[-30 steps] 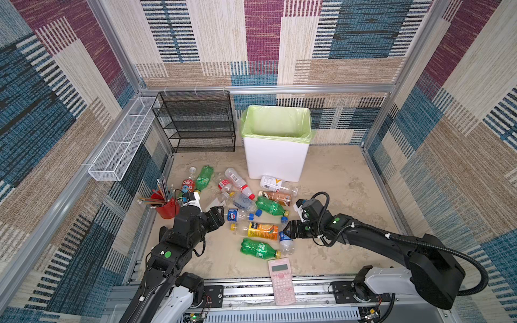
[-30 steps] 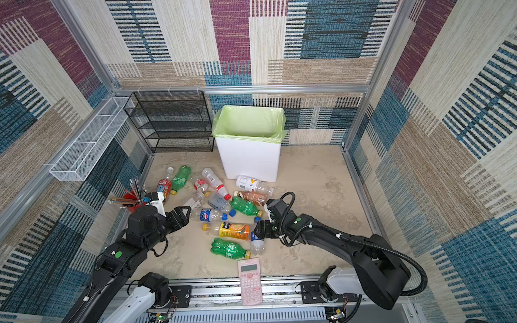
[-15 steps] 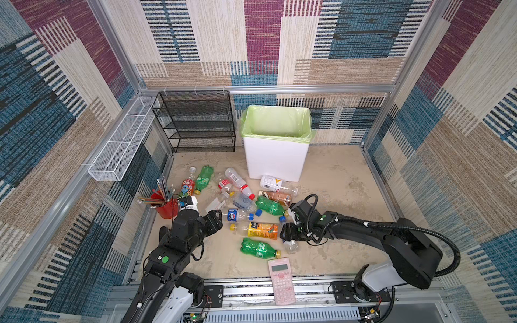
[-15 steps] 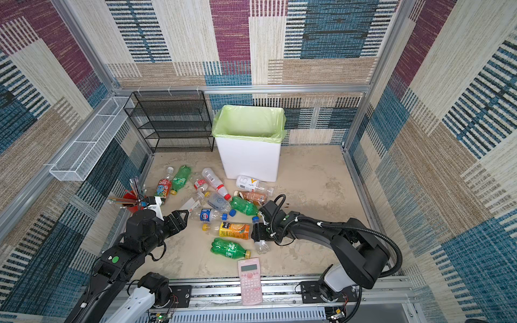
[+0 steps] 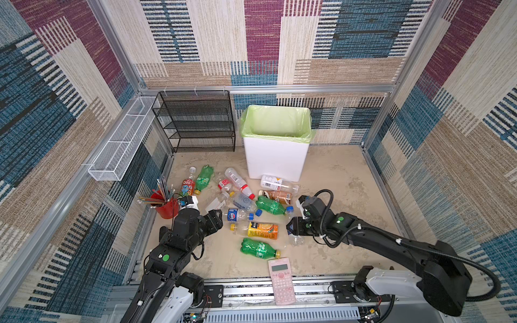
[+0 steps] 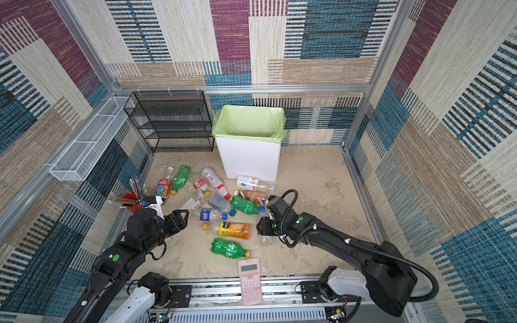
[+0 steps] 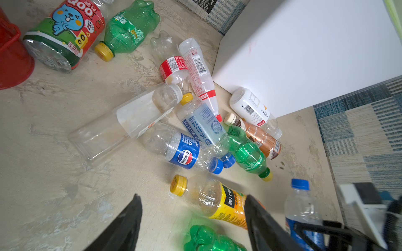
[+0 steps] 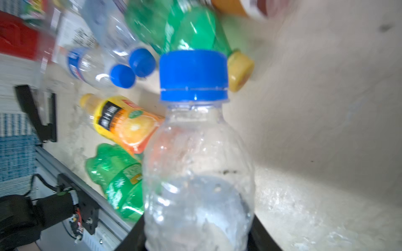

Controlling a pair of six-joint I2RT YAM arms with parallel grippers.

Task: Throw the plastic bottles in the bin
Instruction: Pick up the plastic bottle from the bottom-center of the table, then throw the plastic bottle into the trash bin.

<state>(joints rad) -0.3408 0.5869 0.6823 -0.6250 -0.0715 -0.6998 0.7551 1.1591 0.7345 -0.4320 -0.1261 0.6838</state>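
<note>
Several plastic bottles lie scattered on the sandy floor in front of the bin, a white box with a green liner. Among them are an orange juice bottle, a green bottle and a blue-labelled bottle. My right gripper is shut on a clear blue-capped bottle at the pile's right edge, one jaw against each side of its body. My left gripper hangs open beside the blue-labelled bottle, with nothing between its jaws.
A red pencil cup stands close behind the left arm. A pink calculator lies at the front edge. A black mesh rack and a white wire basket line the back left.
My right gripper has closed round the clear blue-capped bottle. The left arm has hardly moved.
</note>
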